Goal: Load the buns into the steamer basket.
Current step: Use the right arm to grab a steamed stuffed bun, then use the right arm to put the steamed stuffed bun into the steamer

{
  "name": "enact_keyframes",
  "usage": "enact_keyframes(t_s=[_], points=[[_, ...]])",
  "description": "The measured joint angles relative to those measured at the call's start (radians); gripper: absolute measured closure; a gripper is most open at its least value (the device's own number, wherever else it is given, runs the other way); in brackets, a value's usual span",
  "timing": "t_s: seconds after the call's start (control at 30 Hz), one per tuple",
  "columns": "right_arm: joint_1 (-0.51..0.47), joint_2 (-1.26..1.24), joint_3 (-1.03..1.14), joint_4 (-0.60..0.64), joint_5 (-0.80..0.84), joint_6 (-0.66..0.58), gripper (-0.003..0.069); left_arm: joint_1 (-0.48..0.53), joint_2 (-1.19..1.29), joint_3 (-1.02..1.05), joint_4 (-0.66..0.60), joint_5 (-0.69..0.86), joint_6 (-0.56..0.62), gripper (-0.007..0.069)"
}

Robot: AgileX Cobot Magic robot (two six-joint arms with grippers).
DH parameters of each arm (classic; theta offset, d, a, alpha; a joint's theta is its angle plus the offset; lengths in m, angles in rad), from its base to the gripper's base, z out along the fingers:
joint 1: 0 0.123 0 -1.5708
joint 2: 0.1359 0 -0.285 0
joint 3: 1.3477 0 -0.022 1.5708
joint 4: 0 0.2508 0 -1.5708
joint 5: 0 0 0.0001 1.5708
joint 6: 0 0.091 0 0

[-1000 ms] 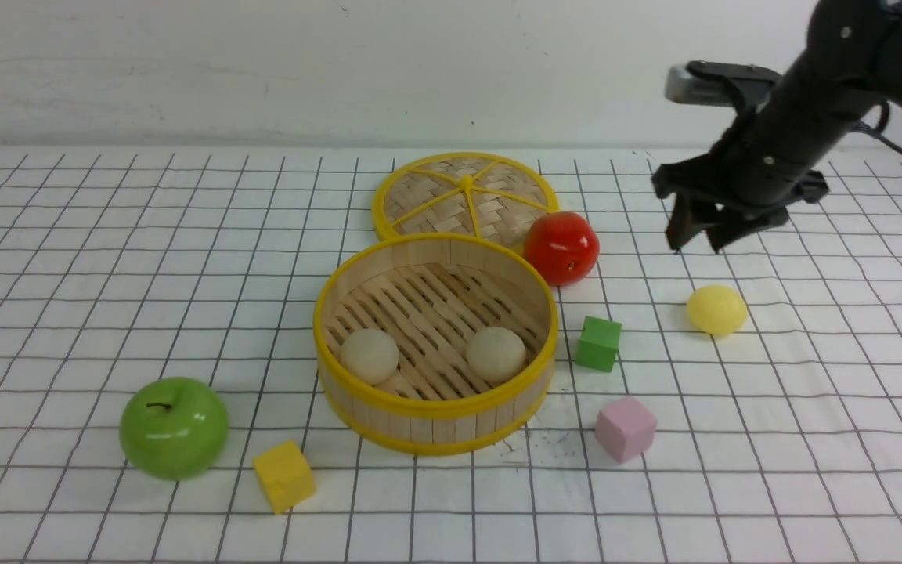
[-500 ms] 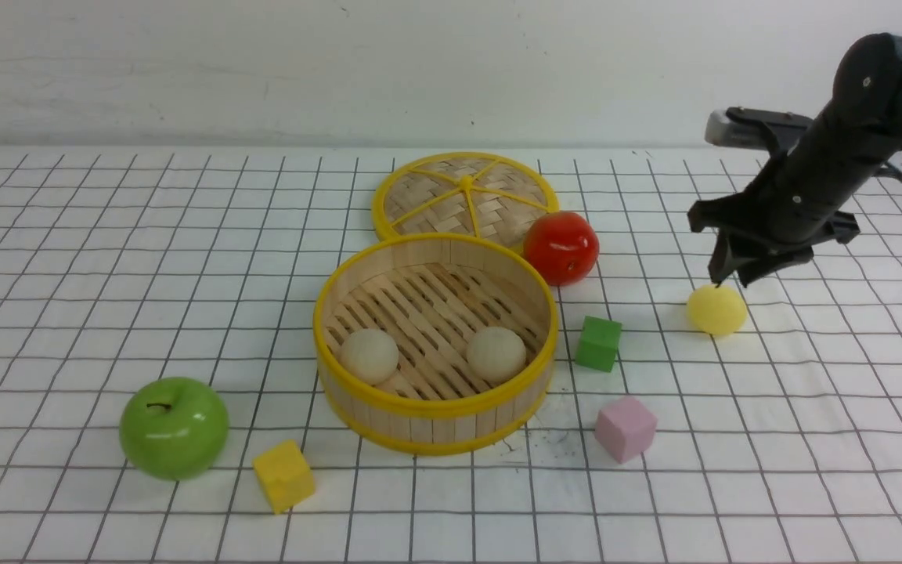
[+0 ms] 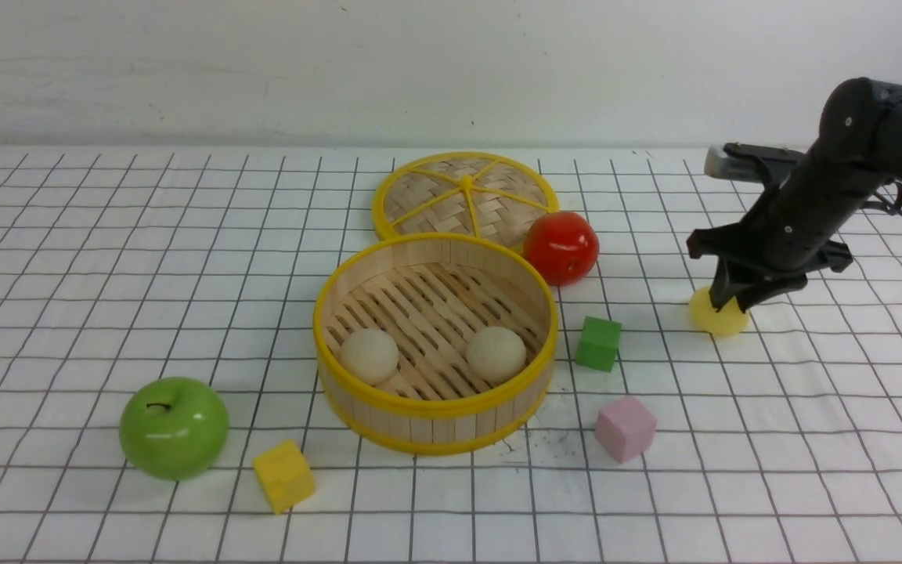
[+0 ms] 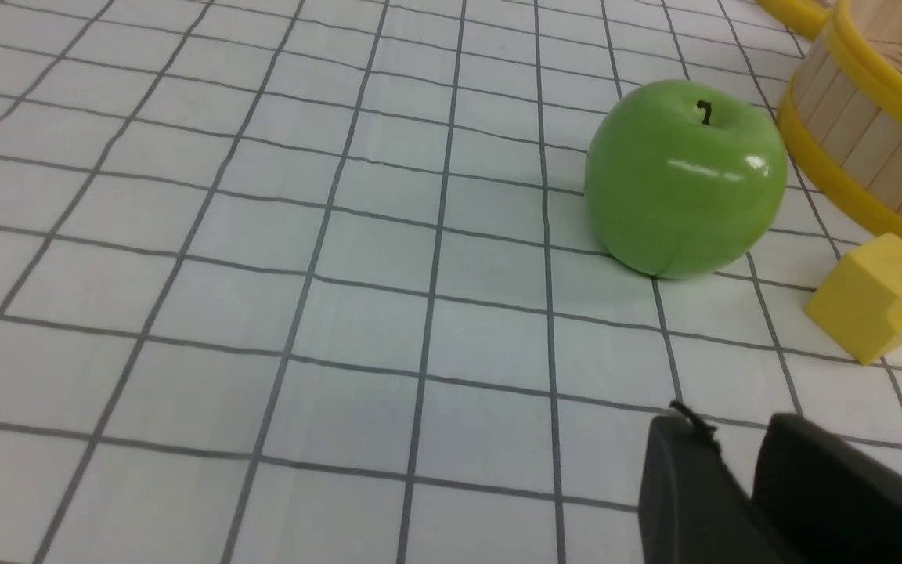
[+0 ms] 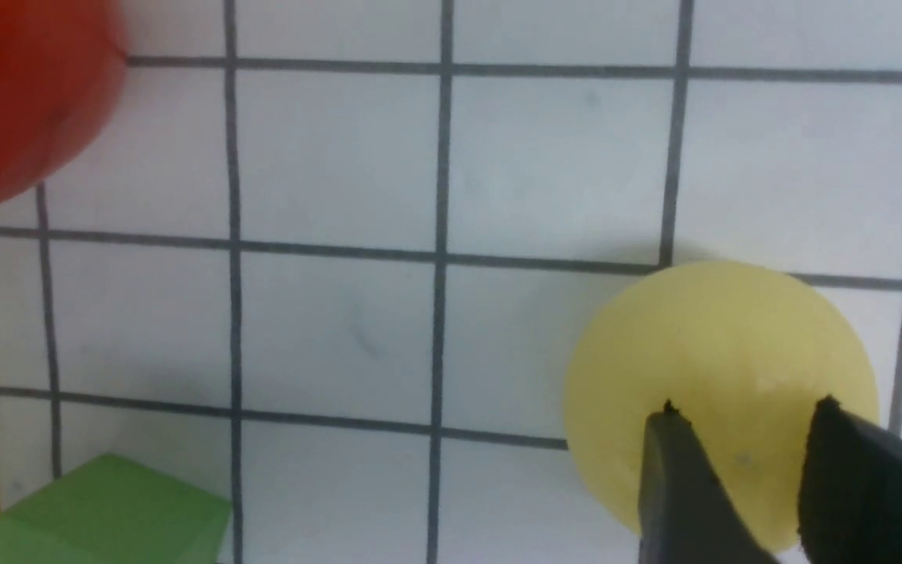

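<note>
The steamer basket stands mid-table, and two beige buns lie on its slotted floor. The pale yellow bun lies on the table to its right. My right gripper is right down on this bun's top. In the right wrist view its jaws stand slightly apart over the bun, narrower than the bun, not closed on it. My left gripper shows only in its wrist view, jaws nearly together and empty, low over the table well in front of the basket.
The woven lid lies behind the basket, with a red apple beside it. A green cube and a pink cube lie between the basket and the yellow bun. A green apple and a yellow cube are at front left.
My right gripper has come down and to the right, from above and behind the yellow bun onto its top. The bun and everything else stayed put.
</note>
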Motion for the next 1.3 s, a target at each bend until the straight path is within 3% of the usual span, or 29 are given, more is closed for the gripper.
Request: enact_keyframes(t_s=[0.2,0.3,0.4,0.63,0.9,0.93,1.13,1.3], points=[[0.000,0.017,0.000,0.023,0.001,0.000,0.0522,0.000,0.000,0.000,0.000,0.000,0.000,0.0480],[0.000,0.018,0.000,0.029,0.001,0.000,0.0620,0.000,0.000,0.000,0.000,0.000,0.000,0.0479],[0.000,0.016,0.000,0.050,0.003,0.000,0.0660,0.000,0.000,0.000,0.000,0.000,0.000,0.0475],[0.016,-0.056,0.000,0.193,-0.009,-0.050,0.0662,0.000,0.000,0.000,0.000,0.000,0.000,0.0470],[0.127,-0.141,-0.001,0.534,-0.098,-0.242,0.0660,0.000,0.000,0.000,0.000,0.000,0.000,0.0459],[0.178,-0.142,-0.002,0.585,-0.119,-0.298,0.0658,0.000,0.000,0.000,0.000,0.000,0.000,0.0459],[0.332,-0.096,-0.002,0.575,-0.201,-0.341,0.0653,0.000,0.000,0.000,0.000,0.000,0.000,0.0450],[0.391,-0.038,-0.002,0.525,-0.270,-0.341,0.0644,0.000,0.000,0.000,0.000,0.000,0.000,0.0450]])
